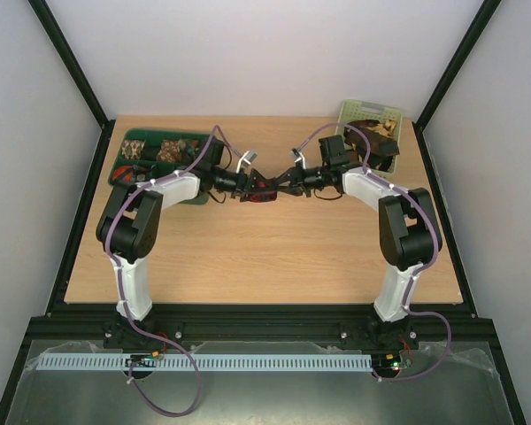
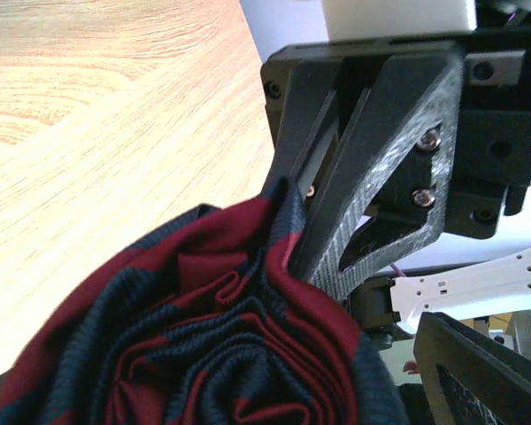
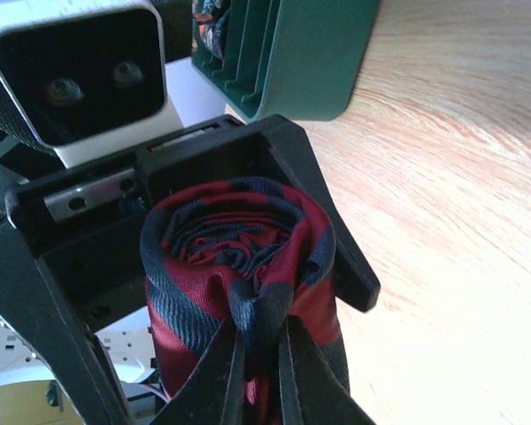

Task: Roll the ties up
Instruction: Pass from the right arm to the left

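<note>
1. In the centre of the top view, the left gripper (image 1: pixel 250 188) and right gripper (image 1: pixel 281 186) meet tip to tip over the wooden table (image 1: pixel 248 257). The rolled tie (image 1: pixel 264 193), dark red with navy stripes, sits between them.
2. The right gripper's fingers (image 3: pixel 234 376) are pinched tight on a fold at the roll's outer edge.
3. The left gripper's jaws are spread wide around the roll. One finger is against its side, with a gap at the other.
4. At upper left, the dark green tray (image 1: pixel 131 135) holds patterned rolls (image 1: pixel 170 150).
5. At upper right, the pale green basket (image 1: pixel 372 108) holds loose ties (image 1: pixel 376 133).

Green tray (image 1: pixel 149 135) far left, pale basket (image 1: pixel 361 110) far right.
</note>
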`<state>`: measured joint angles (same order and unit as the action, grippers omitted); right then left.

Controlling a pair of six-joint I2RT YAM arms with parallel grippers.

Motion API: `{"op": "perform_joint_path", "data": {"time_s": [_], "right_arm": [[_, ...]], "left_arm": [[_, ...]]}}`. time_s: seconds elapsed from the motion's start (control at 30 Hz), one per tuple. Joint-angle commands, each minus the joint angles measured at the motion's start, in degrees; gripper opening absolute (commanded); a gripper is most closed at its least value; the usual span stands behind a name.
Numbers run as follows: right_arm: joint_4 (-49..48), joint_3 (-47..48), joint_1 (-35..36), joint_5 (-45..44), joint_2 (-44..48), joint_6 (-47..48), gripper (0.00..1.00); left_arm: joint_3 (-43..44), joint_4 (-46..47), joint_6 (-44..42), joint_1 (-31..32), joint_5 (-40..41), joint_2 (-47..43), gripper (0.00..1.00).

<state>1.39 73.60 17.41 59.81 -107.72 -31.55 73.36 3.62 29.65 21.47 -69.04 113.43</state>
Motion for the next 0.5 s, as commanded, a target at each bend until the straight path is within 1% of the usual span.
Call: {"op": "perform_joint_path", "data": {"time_s": [0.0, 0.13, 0.33, 0.47], "right_arm": [[-2.8, -2.1, 0.5, 0.7, 3.5, -2.3, 0.01], [-2.9, -2.3, 0.5, 0.4, 3.9, -2.2, 0.01], [-3.5, -2.4, 0.5, 0.3, 3.7, -2.9, 0.02], [-4.7, -2.5, 0.6, 0.1, 3.7, -3.9, 0.01]], "left_arm": [[1.8, 1.1, 3.3, -0.9, -2.4, 0.6, 0.90], [2.4, -1.7, 1.4, -1.0, -3.9, 0.4, 0.85], [3.3, -4.5, -1.0, -1.1, -5.9, 0.5, 0.70], [3.9, -5.5, -1.7, -1.1, -6.2, 0.7, 0.64]]}}
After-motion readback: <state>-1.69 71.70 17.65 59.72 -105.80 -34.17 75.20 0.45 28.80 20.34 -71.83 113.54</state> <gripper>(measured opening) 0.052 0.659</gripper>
